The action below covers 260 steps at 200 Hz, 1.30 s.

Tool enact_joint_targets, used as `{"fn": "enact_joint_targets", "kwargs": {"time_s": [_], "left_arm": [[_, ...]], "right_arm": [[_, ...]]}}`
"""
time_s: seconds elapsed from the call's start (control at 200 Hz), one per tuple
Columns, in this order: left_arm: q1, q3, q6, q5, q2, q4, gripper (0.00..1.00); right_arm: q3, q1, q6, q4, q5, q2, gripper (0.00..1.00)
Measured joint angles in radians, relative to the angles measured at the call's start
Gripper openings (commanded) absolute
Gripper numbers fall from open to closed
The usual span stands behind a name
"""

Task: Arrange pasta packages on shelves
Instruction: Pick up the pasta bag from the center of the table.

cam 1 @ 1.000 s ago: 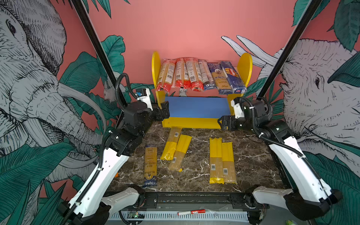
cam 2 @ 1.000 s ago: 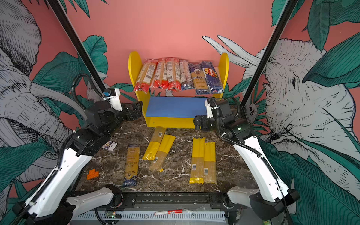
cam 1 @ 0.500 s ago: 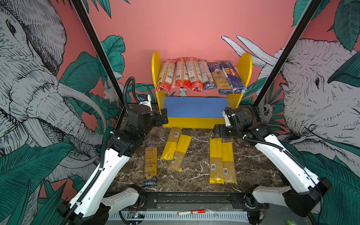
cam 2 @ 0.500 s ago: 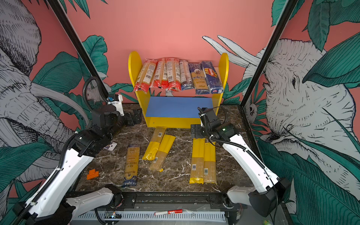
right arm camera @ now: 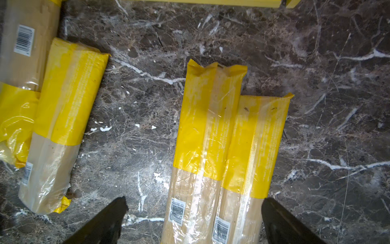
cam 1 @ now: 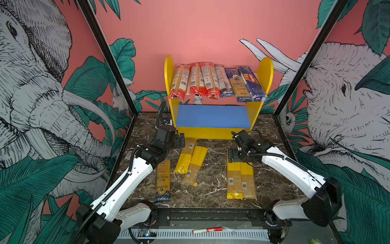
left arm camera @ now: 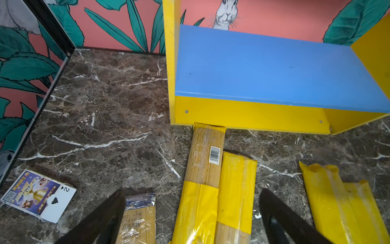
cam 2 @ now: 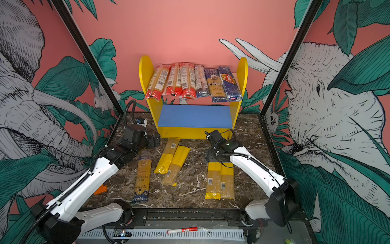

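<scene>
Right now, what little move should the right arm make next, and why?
Probably lower the right gripper onto the pair of yellow pasta packs. It is open and hangs right above them, they lie on the table, and the blue shelf has nothing on it.

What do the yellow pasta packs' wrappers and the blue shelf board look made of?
Yellow pasta packs: thin glossy plastic film, seemingly; creases, glare, one see-through half. Blue shelf board: likely painted or laminated wood; flat, rigid, matte.
</scene>
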Motion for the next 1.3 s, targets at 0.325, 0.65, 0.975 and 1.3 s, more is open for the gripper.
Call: {"fn": "enact_joint_targets", "kwargs": {"time_s": [0.325, 0.65, 0.975, 1.3], "left_arm": [[0.000, 0.001, 0.047, 0.040, 0.068, 0.055, 0.99], [0.000, 0.057, 0.092, 0.087, 0.157, 0.069, 0.99], [0.000, 0.083, 0.119, 0.119, 0.169, 0.066, 0.99], [0.000, 0.090, 0.130, 0.159, 0.185, 0.057, 0.99]], "right_arm": [[0.029, 0.000, 0.023, 0.031, -0.014, 0.103, 0.99], [0.032, 0.000, 0.028, 0.051, -0.016, 0.147, 0.99], [-0.024, 0.001, 0.064, 0.049, -0.045, 0.158, 0.99], [-0.176, 0.055, 0.140, 0.045, -0.089, 0.130, 0.99]]}}
